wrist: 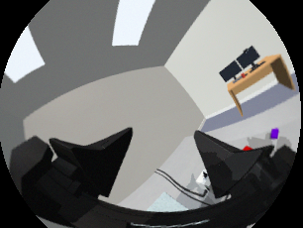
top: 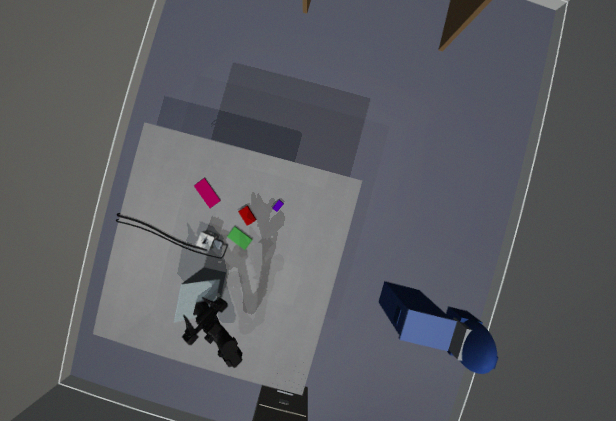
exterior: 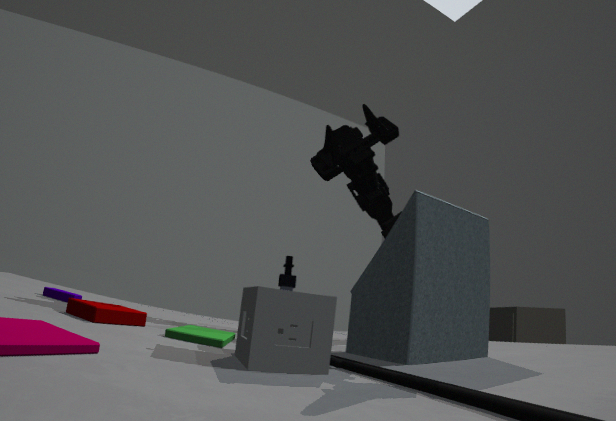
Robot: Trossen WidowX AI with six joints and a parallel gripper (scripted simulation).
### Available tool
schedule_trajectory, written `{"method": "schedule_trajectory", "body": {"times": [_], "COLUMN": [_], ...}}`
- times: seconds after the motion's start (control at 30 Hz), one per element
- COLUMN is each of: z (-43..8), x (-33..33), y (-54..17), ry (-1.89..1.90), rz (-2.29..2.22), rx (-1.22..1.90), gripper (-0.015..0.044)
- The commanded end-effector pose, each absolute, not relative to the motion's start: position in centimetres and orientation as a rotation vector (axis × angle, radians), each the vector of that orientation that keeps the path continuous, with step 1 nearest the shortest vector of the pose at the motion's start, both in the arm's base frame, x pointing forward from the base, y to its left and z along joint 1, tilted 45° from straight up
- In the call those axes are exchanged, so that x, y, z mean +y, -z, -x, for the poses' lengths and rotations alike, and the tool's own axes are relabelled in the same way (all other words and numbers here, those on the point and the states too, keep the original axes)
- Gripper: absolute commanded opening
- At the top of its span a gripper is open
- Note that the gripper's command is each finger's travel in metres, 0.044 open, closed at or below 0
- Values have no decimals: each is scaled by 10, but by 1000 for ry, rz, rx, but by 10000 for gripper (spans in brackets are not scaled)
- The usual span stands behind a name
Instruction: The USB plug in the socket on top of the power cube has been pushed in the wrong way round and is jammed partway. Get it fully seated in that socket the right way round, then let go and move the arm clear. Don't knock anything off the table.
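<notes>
So the USB plug was sticking straight up out of the top of the power cube, long axis vertical, only its dark stub showing above the socket. The cube sat on the tabletop with a cable running off along the surface and a green tile just beside it. In the top view the plug was at about 12 o'clock from the gripper, with a tall wedge-shaped grey block sitting between them. So any approach would probably have to come up and over that block, then straight down along the plug's axis.

The arm was raised high behind the block, and the fingers were spread wide, nearly full open, pinching nothing and touching nothing. In the wrist view they pointed mostly up at the far wall, not down at the plug, so a good bit of re-aiming looked necessary first.
</notes>
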State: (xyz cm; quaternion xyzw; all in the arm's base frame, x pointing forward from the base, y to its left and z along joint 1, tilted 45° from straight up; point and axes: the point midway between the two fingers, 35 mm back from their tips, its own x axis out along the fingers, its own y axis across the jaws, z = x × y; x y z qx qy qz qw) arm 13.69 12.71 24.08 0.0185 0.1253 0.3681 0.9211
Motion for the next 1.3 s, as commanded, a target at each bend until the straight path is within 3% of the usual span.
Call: {"method": "schedule_trajectory", "body": {"times": [0.0, 0.5, 1.27], "z": [-138, -217, -312], "x": [127, 138, 105], "y": [-240, -192, -32], "ry": [-753, -544, -424], "rz": [-33, 362, 1315], "rx": [263, 705, 1472], "gripper": [426, 440, 440]}}
